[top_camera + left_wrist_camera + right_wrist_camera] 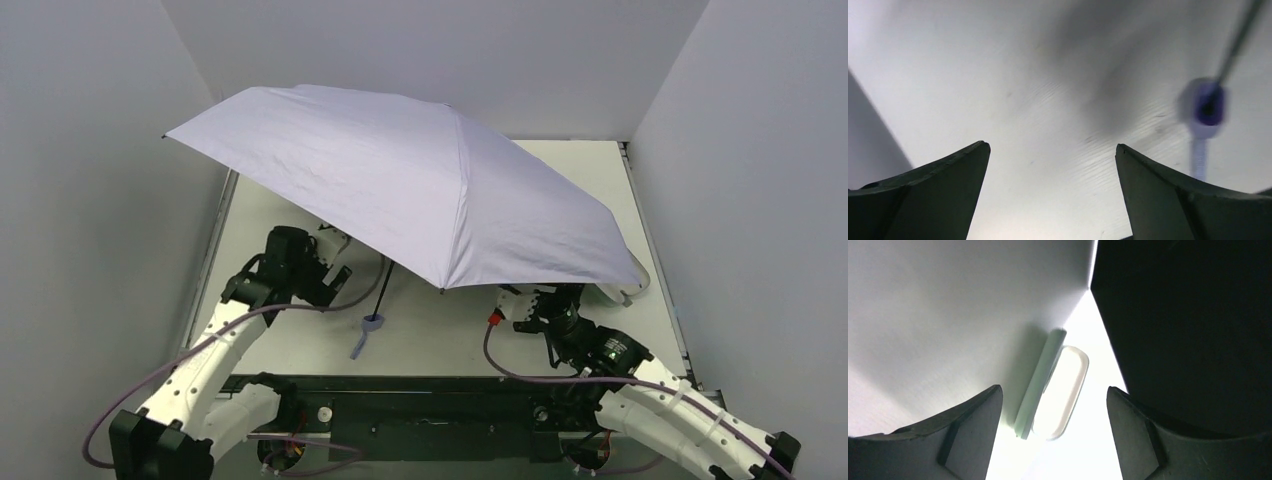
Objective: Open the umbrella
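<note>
Over the middle of the white bench [300, 345] you have the pale lavender-white folding umbrella [400, 190] fully spread, its fabric canopy tilted and its near edge dipping toward the arms. From under that near edge the thin black shaft [384, 280] slants down to the small lavender handle [372, 324], which is down at the bench between the two arms, with its wrist loop [358, 347] pointing to the near edge.

Your left hand [1050, 147] is released. Both dark fingers stand wide apart with only bare bench between them. The handle shows blurred up and to the right of them, apart from either finger. From above, that hand sits just left of the shaft, partly tucked under the canopy.

Your right hand [1053, 390] is likewise spread and grips nothing. Beyond its fingers you see a pale rounded oblong object [1068, 385], too washed out to identify, and the umbrella's black lining [1188, 315] fills the right side of that view.
</note>
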{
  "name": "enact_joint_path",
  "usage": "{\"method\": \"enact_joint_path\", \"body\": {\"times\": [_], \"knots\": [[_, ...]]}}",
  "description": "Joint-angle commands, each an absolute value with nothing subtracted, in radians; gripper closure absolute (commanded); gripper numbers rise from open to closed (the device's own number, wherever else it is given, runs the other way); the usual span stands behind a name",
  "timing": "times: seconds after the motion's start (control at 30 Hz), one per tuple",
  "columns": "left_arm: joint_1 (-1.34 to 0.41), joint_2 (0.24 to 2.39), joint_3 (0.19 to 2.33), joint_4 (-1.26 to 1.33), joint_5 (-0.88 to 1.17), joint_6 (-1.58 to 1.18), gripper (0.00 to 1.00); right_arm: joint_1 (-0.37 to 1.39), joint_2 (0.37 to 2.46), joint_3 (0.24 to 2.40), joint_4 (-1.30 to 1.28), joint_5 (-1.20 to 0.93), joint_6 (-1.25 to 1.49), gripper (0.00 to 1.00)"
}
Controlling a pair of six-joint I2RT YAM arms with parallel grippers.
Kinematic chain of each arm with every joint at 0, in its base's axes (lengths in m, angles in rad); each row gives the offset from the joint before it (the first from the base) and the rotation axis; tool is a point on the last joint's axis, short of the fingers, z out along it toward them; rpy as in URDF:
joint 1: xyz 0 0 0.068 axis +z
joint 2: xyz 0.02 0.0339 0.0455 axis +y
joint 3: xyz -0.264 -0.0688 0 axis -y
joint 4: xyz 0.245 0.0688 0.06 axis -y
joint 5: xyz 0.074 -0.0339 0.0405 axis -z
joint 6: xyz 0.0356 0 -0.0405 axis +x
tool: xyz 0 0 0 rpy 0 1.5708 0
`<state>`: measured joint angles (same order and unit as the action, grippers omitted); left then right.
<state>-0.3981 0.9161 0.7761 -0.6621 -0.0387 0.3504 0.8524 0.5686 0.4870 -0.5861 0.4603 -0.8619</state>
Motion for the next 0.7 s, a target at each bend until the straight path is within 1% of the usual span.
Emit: {"method": "enact_joint_path", "body": {"times": [0.0, 0.07, 0.17, 0.3, 0.4, 0.53, 0.67], "knots": [[-0.202, 1.001, 0.857, -0.748, -0.126, 0.365, 0.03, 0.758, 0.552, 0.482, -0.633, 0.583, -0.72, 0.29], [-0.143, 1.019, 0.86, -0.742, -0.158, 0.335, 0.03, 0.713, 0.526, 0.465, -0.639, 0.596, -0.711, 0.28], [-0.1, 0.974, 0.822, -0.698, -0.186, 0.331, 0.03, 0.672, 0.476, 0.438, -0.655, 0.612, -0.711, 0.28], [-0.094, 0.871, 0.746, -0.637, -0.247, 0.351, 0.03, 0.617, 0.401, 0.387, -0.672, 0.639, -0.737, 0.28], [-0.095, 0.817, 0.693, -0.622, -0.297, 0.35, 0.03, 0.535, 0.345, 0.35, -0.66, 0.638, -0.747, 0.28], [-0.096, 0.783, 0.636, -0.616, -0.346, 0.366, 0.03, 0.444, 0.287, 0.336, -0.655, 0.621, -0.753, 0.27], [-0.096, 0.775, 0.629, -0.604, -0.349, 0.367, 0.03, 0.396, 0.272, 0.337, -0.661, 0.612, -0.754, 0.27]]}}
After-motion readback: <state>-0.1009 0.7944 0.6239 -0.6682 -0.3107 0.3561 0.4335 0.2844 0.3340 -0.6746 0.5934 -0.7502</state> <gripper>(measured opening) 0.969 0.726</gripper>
